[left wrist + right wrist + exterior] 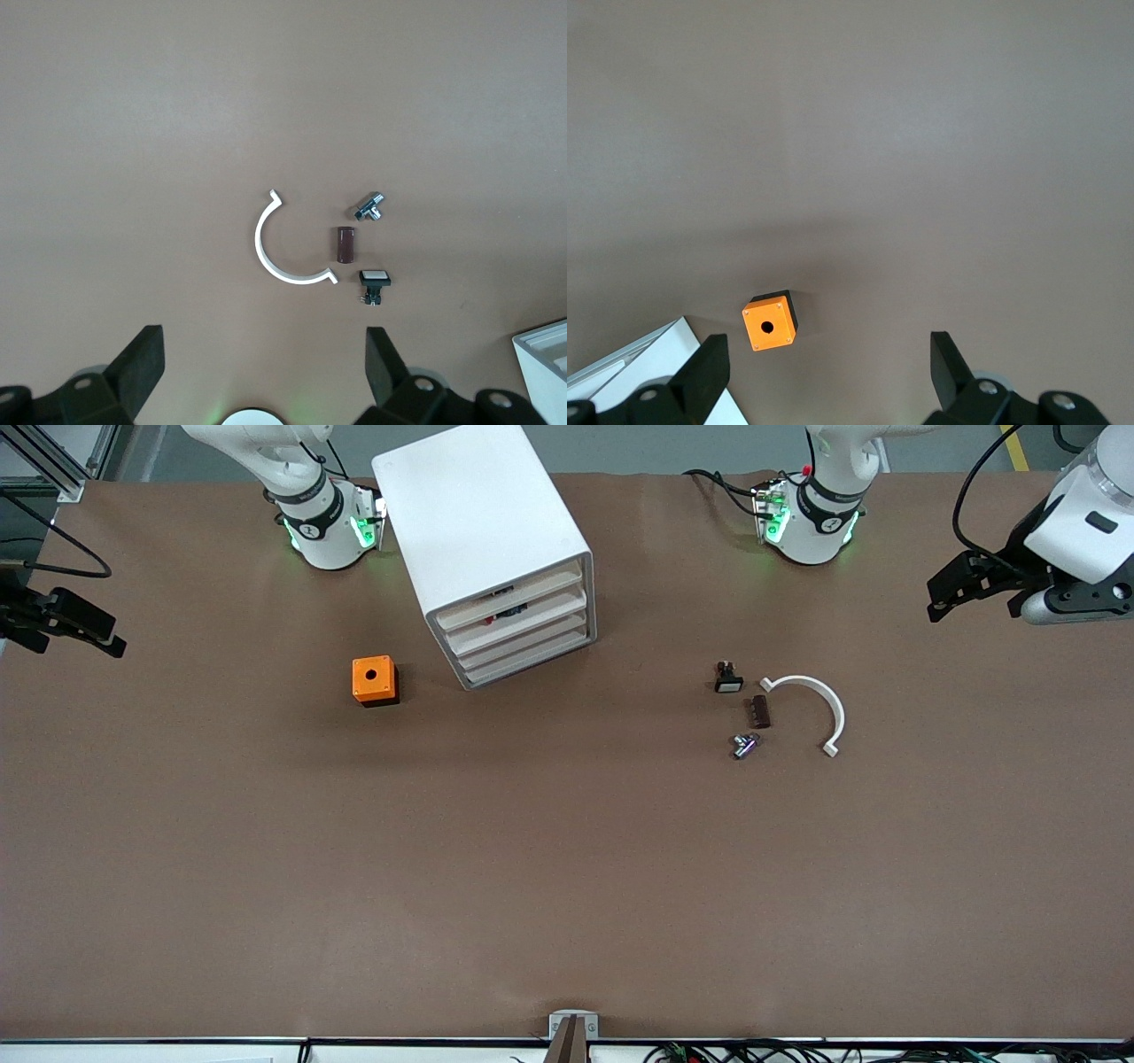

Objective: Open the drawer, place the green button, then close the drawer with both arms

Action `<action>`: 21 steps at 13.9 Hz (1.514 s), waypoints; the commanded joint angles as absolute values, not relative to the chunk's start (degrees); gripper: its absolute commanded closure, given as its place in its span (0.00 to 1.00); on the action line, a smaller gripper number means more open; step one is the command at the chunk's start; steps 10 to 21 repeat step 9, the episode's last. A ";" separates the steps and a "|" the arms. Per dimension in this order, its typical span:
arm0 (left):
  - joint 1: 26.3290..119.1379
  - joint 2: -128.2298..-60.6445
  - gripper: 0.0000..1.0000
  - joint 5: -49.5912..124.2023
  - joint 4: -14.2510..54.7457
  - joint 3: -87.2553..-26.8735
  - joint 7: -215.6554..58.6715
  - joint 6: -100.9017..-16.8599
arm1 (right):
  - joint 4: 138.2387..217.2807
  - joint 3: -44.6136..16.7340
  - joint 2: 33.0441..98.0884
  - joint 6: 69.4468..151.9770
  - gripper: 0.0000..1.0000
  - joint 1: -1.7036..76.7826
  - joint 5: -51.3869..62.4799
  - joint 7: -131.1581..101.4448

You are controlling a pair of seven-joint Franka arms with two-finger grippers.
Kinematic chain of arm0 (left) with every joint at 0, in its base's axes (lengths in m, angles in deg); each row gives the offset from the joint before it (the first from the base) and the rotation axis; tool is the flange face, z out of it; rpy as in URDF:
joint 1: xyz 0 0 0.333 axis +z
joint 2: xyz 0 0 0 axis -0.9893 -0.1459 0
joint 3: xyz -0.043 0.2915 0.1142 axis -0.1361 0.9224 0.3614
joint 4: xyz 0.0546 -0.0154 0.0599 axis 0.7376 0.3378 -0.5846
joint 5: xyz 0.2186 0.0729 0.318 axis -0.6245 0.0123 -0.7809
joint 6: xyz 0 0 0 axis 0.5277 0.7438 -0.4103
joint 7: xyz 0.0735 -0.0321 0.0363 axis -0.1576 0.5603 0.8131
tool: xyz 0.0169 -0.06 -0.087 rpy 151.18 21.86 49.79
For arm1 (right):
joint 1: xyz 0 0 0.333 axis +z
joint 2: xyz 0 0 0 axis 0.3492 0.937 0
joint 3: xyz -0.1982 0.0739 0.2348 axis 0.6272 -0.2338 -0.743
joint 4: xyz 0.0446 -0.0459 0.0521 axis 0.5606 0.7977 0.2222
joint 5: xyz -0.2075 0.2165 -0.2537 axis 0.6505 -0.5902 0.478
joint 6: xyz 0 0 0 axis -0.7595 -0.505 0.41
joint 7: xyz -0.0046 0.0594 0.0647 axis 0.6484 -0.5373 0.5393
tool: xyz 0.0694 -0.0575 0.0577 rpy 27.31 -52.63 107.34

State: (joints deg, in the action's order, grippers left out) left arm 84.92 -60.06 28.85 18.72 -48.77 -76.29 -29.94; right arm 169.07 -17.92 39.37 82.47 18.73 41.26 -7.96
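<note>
A white cabinet [483,522] with several stacked drawers [523,633] stands between the two arm bases, every drawer front pushed in. The button lies near the white arc. My left gripper [935,600] hangs open and empty over the left arm's end of the table. In the left wrist view, the left gripper [264,363] holds nothing, and the small parts lie well clear of it. My right gripper [106,638] hovers over the right arm's end. In the right wrist view, the right gripper [829,367] is open with the orange box between its fingers.
An orange box [375,680] [770,323] with a round hole sits beside the cabinet. Toward the left arm's end lie a black button with a white cap [728,679] [374,285], a brown block [760,711], a silvery metal part [744,746] and a white arc [811,708].
</note>
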 commanded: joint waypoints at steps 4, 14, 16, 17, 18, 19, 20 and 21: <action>85.92 -59.41 0.00 27.96 19.85 -50.25 -76.86 -30.93 | 167.77 -18.33 39.90 82.19 0.00 18.42 41.95 -8.51; 85.56 -59.41 0.00 27.96 19.85 -50.25 -75.89 -30.93 | 167.33 -18.25 39.90 82.19 0.00 18.16 42.04 -8.51; 85.56 -59.41 0.00 27.96 19.85 -50.25 -75.89 -30.93 | 167.33 -18.25 39.90 82.19 0.00 18.16 42.04 -8.51; 85.56 -59.41 0.00 27.96 19.85 -50.25 -75.89 -30.93 | 167.33 -18.25 39.90 82.19 0.00 18.16 42.04 -8.51; 85.56 -59.41 0.00 27.96 19.85 -50.25 -75.89 -30.93 | 167.33 -18.25 39.90 82.19 0.00 18.16 42.04 -8.51; 85.56 -59.41 0.00 27.96 19.85 -50.25 -75.89 -30.93 | 167.33 -18.25 39.90 82.19 0.00 18.16 42.04 -8.51; 85.56 -59.41 0.00 27.96 19.85 -50.25 -75.89 -30.93 | 167.33 -18.25 39.90 82.19 0.00 18.16 42.04 -8.51; 85.56 -59.41 0.00 27.96 19.85 -50.25 -75.89 -30.93 | 167.33 -18.25 39.90 82.19 0.00 18.16 42.04 -8.51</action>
